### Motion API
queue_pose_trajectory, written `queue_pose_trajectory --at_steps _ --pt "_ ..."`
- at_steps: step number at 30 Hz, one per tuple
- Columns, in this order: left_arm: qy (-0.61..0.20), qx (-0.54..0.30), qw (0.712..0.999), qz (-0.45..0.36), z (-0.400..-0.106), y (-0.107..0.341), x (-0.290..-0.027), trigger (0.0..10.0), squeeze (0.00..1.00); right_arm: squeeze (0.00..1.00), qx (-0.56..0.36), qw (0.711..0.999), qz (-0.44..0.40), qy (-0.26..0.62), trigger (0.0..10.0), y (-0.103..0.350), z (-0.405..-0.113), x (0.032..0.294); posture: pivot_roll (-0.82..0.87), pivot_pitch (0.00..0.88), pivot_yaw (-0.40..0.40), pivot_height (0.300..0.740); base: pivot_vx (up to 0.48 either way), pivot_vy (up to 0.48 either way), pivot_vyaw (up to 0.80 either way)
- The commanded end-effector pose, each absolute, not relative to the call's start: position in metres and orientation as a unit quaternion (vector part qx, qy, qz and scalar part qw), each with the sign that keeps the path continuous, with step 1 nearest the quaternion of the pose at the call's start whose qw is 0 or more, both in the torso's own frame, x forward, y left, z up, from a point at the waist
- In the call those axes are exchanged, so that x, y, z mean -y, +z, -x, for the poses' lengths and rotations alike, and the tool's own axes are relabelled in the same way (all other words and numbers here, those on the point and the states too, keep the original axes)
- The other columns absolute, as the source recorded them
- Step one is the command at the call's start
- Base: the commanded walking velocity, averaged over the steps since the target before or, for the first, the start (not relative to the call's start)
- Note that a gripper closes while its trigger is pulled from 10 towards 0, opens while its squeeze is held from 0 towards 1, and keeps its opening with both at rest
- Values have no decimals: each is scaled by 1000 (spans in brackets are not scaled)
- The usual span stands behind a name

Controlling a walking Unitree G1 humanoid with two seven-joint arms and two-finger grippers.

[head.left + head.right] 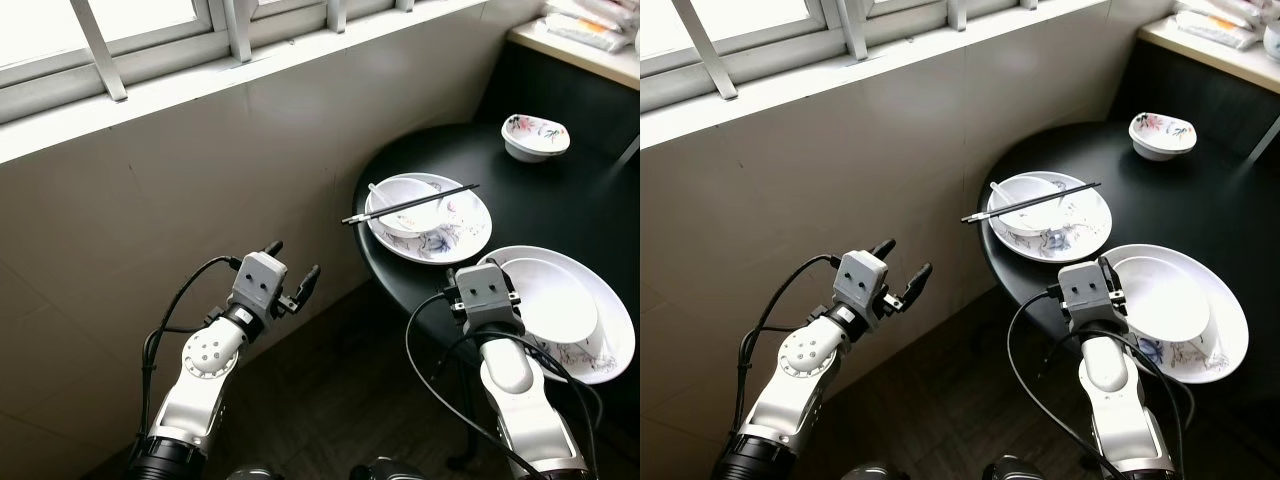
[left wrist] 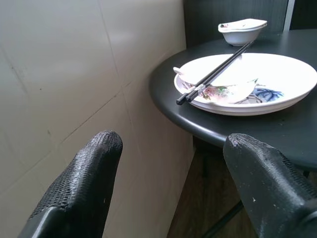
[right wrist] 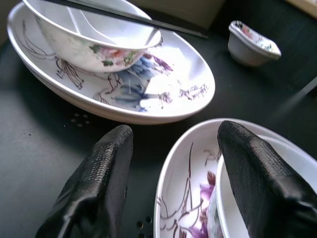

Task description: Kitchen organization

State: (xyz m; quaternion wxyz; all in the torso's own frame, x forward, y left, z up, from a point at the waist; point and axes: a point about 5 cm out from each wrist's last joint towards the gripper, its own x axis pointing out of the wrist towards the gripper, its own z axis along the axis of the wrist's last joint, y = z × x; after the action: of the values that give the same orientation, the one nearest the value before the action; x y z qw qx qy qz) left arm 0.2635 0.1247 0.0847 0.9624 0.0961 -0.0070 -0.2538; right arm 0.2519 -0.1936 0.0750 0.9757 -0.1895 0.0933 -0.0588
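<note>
My right end effector hovered with its two black fingers spread wide and holding nothing, poised over the near rim of the large white oval plate with purple floral painting, which sat at the near edge of the round black counter. A plain white shallow dish was nested on that plate. Just beyond it lay a second white oval plate painted with blue and pink flowers, carrying a white ceramic bowl with a white spoon in it and a pair of black chopsticks laid loosely across the bowl's rim. A small white floral bowl stood well apart, at the far side of the counter.

My left end effector was also spread wide and empty, held out over the floor beside the beige tiled wall, short of the counter's edge.

I judged all of this ware to be glazed ceramic: stiff, fairly heavy for its size, slippery and easily chipped. The near plate offered its thin raised rim as the place to pinch, one finger above and one below, but the loose dish on it could slide if the plate tilted. The chopsticks looked light and ready to roll off.
</note>
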Motion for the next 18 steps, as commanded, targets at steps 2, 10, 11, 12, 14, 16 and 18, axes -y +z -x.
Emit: queue_pose_trajectory --at_steps 2,10,11,12,14,16,18 --pt "-259 4 961 -99 -264 84 -124 10000 0 0 -94 976 175 -84 10000 80 -253 201 46 0 -15 740 0 0 0" --pt "-260 4 960 -101 -264 84 -124 10000 0 0 -119 970 181 -107 10000 75 -252 207 50 0 -15 740 0 0 0" --pt "-260 4 960 -101 -264 84 -124 10000 0 0 -121 970 181 -111 10000 75 -252 207 50 0 -15 740 0 0 0" --pt "-259 4 960 -101 -265 84 -124 10000 0 0 -123 969 180 -114 10000 76 -251 208 50 0 -15 740 0 0 0" --pt "-260 4 960 -101 -265 85 -124 10000 0 0 -131 970 169 -119 10000 74 -251 209 50 0 -15 740 0 0 0" --pt "-260 4 960 -101 -265 85 -124 10000 0 0 -138 970 158 -125 10000 72 -251 211 50 0 -15 740 0 0 0" --pt "-260 4 960 -101 -265 85 -124 10000 0 0 -140 969 156 -129 10000 71 -251 212 50 0 -14 740 0 0 0"
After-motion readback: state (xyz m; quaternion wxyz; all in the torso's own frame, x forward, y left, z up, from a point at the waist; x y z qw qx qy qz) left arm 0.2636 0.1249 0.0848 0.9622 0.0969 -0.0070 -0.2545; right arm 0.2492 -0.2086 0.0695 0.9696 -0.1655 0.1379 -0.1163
